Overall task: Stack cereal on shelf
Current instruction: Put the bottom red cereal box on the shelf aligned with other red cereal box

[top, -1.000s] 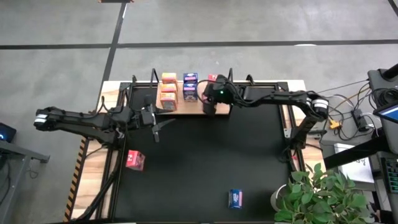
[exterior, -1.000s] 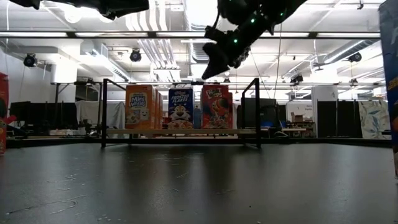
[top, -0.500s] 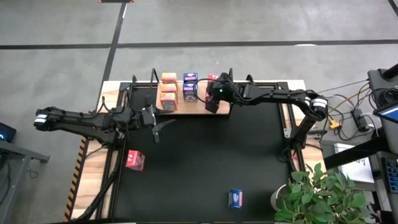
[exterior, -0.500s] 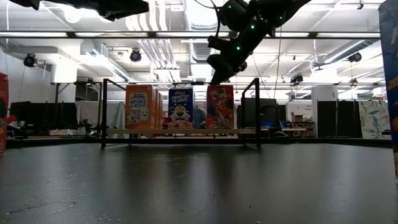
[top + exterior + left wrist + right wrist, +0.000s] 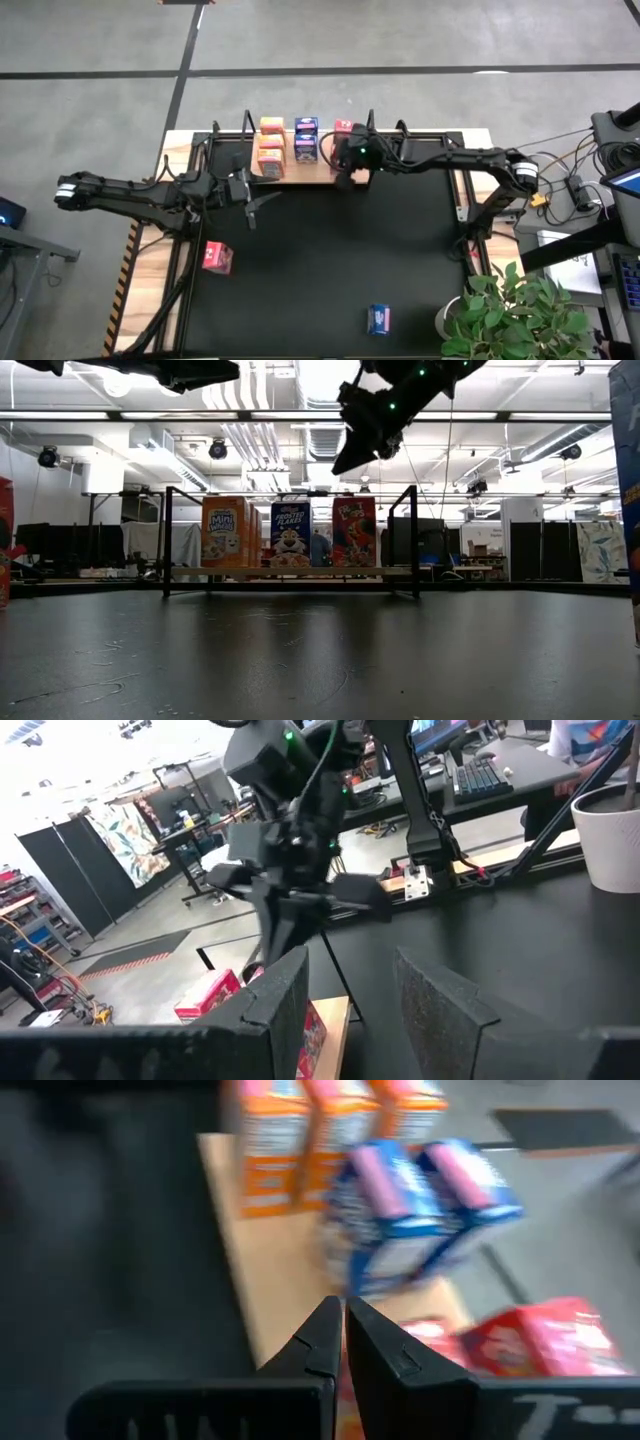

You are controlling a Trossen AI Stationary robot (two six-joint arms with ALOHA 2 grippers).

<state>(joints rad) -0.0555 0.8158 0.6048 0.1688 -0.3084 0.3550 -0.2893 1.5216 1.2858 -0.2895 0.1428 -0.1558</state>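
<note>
**Clenched right fingers poised above shelved cereal**

The right gripper (image 5: 343, 1330) is seen with fingers pressed together, grasping nothing. Just beyond them the shelf (image 5: 280, 1270) is found, red boxes (image 5: 530, 1340) beside the tips, blue boxes (image 5: 420, 1200) farther, orange boxes (image 5: 330, 1125) farthest.

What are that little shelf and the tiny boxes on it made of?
The shelf looks like pale, matt wood, with thin black posts, probably metal. The cereal boxes look like printed cardboard: flat faces, sharp folded edges, bright labels. The mat underneath appears black and dull, possibly rubber.
</note>
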